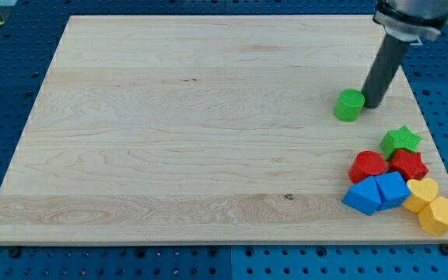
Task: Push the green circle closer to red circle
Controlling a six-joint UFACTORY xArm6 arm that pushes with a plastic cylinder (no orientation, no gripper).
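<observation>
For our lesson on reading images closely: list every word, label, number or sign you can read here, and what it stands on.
None: no readable text shows anywhere.
The wooden board, the green circle, the red circle and the other blocks are plain.
My tip, just right of the green circle, bears no marking.

My tip (372, 105) rests low, the dark rod leaning toward the view's top right.

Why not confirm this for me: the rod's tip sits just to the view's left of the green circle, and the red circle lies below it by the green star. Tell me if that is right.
One thing is wrong: my tip sits just to the view's right of the green circle, not its left. The camera view shows this. The red circle does lie below it, by the green star.
</observation>
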